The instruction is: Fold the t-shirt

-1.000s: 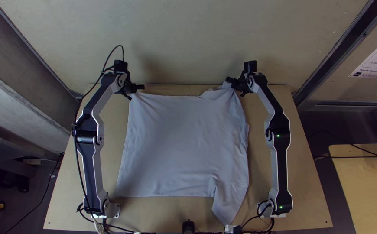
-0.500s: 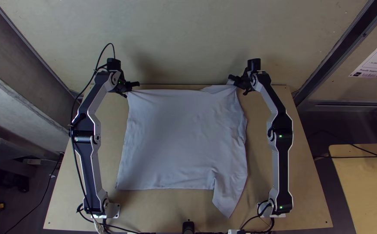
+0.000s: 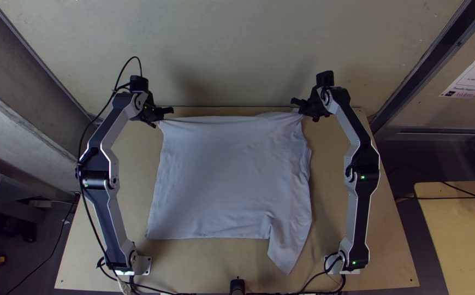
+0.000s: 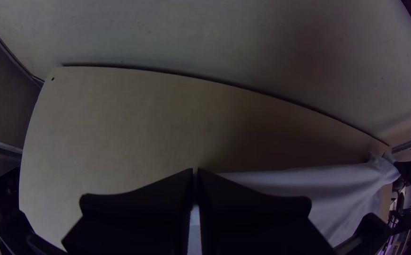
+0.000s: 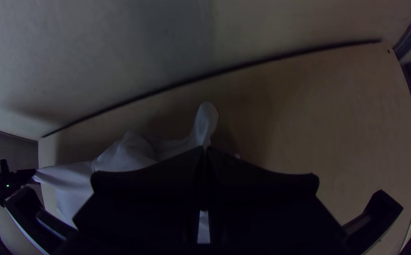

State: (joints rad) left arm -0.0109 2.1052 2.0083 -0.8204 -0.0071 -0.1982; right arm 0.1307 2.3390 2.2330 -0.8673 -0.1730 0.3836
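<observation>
1. Top view: we have the t-shirt [image 3: 232, 175] laid out broadly on the wooden table [image 3: 387, 246], between the two arms. Its far side runs nearly straight between the grippers; a narrow part hangs down toward the near edge on the right arm's side. Small creases along that side.
2. Top view, grippers: the left gripper [image 3: 160, 119] is at the shirt's far corner on the left arm's side, the right gripper [image 3: 302, 113] at the opposite far corner. We note both close to the table's far edge.
3. Left wrist view: the left gripper [image 4: 196, 171] has its two black fingers pressed together, pinching the shirt's corner; pale cloth shows between them. From there the cloth's edge runs taut across to the right gripper.
4. Right wrist view: the right gripper [image 5: 204, 148] is clamped on the shirt too, a small rounded tuft of cloth poking out past the fingertips. Beside it we see cloth bunched in loose folds, stretching across to the left gripper.
</observation>
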